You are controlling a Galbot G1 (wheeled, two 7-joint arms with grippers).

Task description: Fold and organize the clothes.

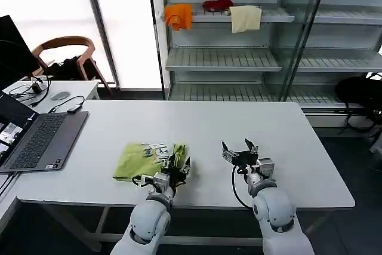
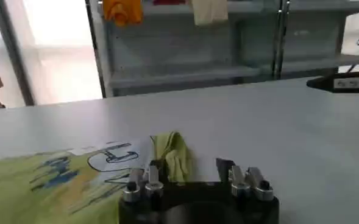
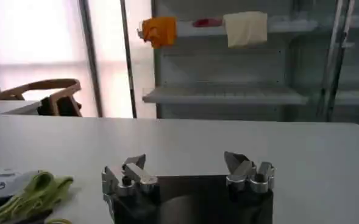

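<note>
The lime T-shirt (image 1: 149,159) lies as a compact, part-folded bundle on the near left of the white worktop (image 1: 250,129), its white print facing up and a bunched fold of fabric raised along its right edge. The left hand (image 1: 177,166) sits at that right edge with its fingers spread apart; in the left wrist view the raised fold (image 2: 173,155) stands just beyond one finger rather than squarely between both, so no cloth is gripped. The right hand (image 1: 240,150) is held well above bare worktop to the right of the shirt, well apart from it, fingers likewise spread and empty. The main risk, as I judge it, is a poor pinch: the fabric looks thin and soft, so closing here could catch only the top layer, and lifting would then peel the bundle open and undo the folds already made. Closing off-centre could instead push the ridge aside and drag the whole shirt leftward towards the laptop (image 1: 45,138). With the right hand not pinning anything, nothing holds the bundle down against such a tug. The shirt also lies near the front edge, so a pull towards the robot might slide part of it off the worktop.
</note>
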